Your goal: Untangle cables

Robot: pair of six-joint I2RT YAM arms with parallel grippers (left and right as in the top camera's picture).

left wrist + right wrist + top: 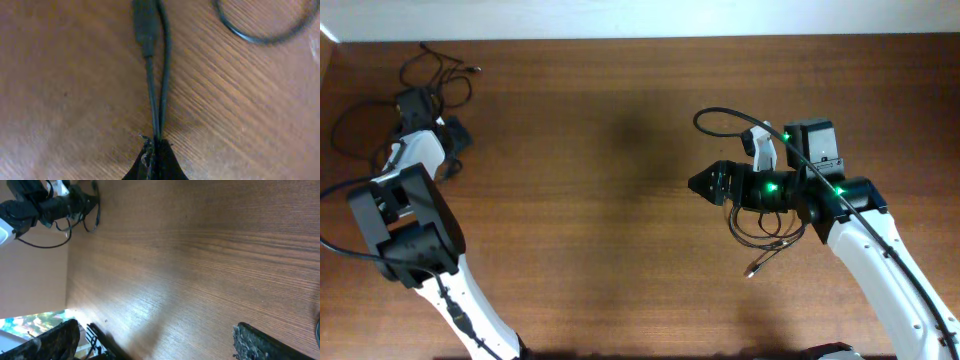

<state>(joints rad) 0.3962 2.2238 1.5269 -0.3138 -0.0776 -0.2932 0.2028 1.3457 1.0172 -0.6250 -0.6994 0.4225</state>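
Note:
A loose tangle of thin black cables (432, 72) lies at the table's far left corner. My left gripper (457, 135) is beside it. In the left wrist view its jaws (156, 142) are shut on two thin strands (159, 95) that run forward side by side, one ending in a plug (145, 25). A second bunch of thin cables (767, 232) with a small plug (752, 270) lies under my right arm. My right gripper (700, 184) points left, past that bunch. In the right wrist view its fingers (155, 337) are wide apart with only bare table between them.
The brown wooden table (600, 200) has a white wall along its far edge. A thicker arm wire (720, 115) loops above my right wrist. Another cable loop (260, 36) curves across the top right of the left wrist view.

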